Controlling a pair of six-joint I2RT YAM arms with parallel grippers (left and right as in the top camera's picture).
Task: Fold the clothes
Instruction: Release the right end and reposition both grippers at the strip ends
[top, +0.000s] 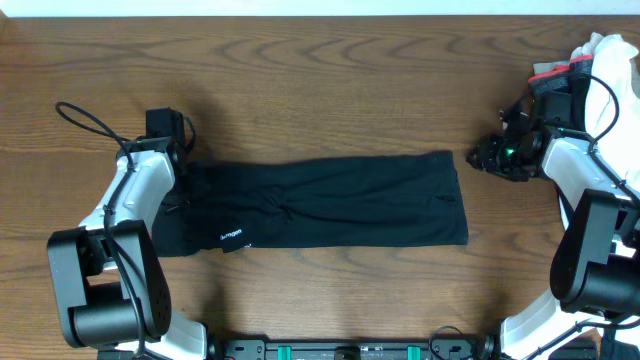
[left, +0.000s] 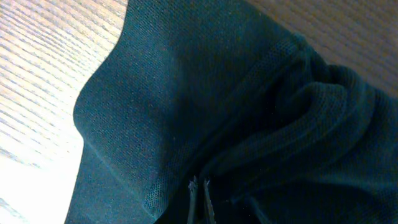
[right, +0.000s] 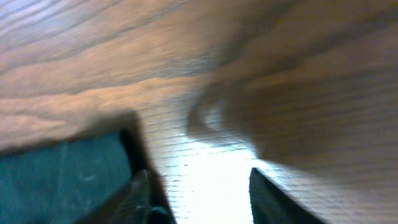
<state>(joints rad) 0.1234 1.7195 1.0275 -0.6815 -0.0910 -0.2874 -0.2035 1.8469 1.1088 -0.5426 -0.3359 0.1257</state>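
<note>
The clothes (top: 340, 200), a black T-shirt with a small white logo (top: 232, 237), lie folded into a long strip across the table's middle. My left gripper (top: 184, 168) sits at the strip's upper left end. In the left wrist view its fingertips (left: 199, 186) are pinched together with bunched folds of the black fabric (left: 186, 93) gathered at them. My right gripper (top: 482, 155) hovers just right of the shirt's right edge. In the right wrist view it (right: 202, 193) stands open over bare wood, with the shirt's edge (right: 62, 174) to its left and nothing between the fingers.
At the table's far right, behind my right arm, lies a pile of white cloth (top: 612, 60) and a dark garment with a red band (top: 555, 72). Bare wooden table (top: 330, 90) surrounds the shirt.
</note>
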